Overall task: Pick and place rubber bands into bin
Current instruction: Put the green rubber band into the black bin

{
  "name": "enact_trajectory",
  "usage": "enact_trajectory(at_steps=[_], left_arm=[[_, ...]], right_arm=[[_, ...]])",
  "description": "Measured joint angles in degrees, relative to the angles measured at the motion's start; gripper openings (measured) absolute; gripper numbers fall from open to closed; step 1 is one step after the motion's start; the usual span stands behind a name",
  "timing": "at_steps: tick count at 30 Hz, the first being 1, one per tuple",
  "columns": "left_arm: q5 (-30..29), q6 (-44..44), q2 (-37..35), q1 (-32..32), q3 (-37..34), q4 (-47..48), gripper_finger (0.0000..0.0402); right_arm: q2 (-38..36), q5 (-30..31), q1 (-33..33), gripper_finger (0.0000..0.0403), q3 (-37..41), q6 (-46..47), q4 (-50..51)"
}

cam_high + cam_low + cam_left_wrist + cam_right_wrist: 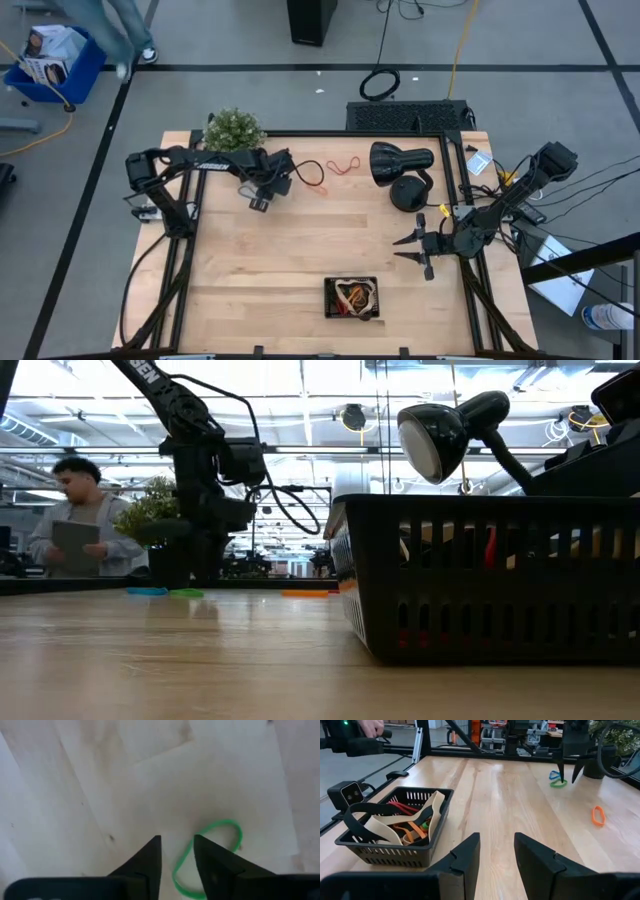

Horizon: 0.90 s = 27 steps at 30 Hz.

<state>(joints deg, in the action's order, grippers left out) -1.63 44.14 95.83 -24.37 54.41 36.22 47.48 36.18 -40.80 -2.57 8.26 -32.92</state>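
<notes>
The left end effector (566, 775) is seen lowered to the far-left part of the wooden worktop (300, 250), beside a potted plant (234, 129). Its two dark fingers (150, 860) are set apart but not wide, with one side of a green rubber band (210, 855) lying between them; nothing is gripped, and the band lies flat on the wood. A blue band (554, 774) is seen just beside the green one, and an orange band (598, 815) lies apart from both. The bin (352, 298), near the front edge of the worktop, is shown already holding tan, red, orange and black bands (395, 825). The right end effector (415, 250) is held open and empty above the right side, near a black lamp (400, 160). A person (80, 520) is visible beyond the worktop.
</notes>
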Motion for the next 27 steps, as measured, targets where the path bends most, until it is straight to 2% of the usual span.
enact_trajectory(at_steps=[6,10,27], left_arm=[[-0.2,-1.5,0.6,0.3,0.0,0.5,0.0089],[-2.4,-1.6,0.6,0.9,0.0,0.7,0.0088],[-2.7,1.1,0.6,1.9,0.0,3.5,0.0088]], right_arm=[[0.0,0.0,0.0,0.0116,0.0,0.0,0.2],[0.0,0.0,0.0,0.0116,0.0,0.0,0.8],[0.0,0.0,0.0,0.0116,0.0,0.0,1.9]])
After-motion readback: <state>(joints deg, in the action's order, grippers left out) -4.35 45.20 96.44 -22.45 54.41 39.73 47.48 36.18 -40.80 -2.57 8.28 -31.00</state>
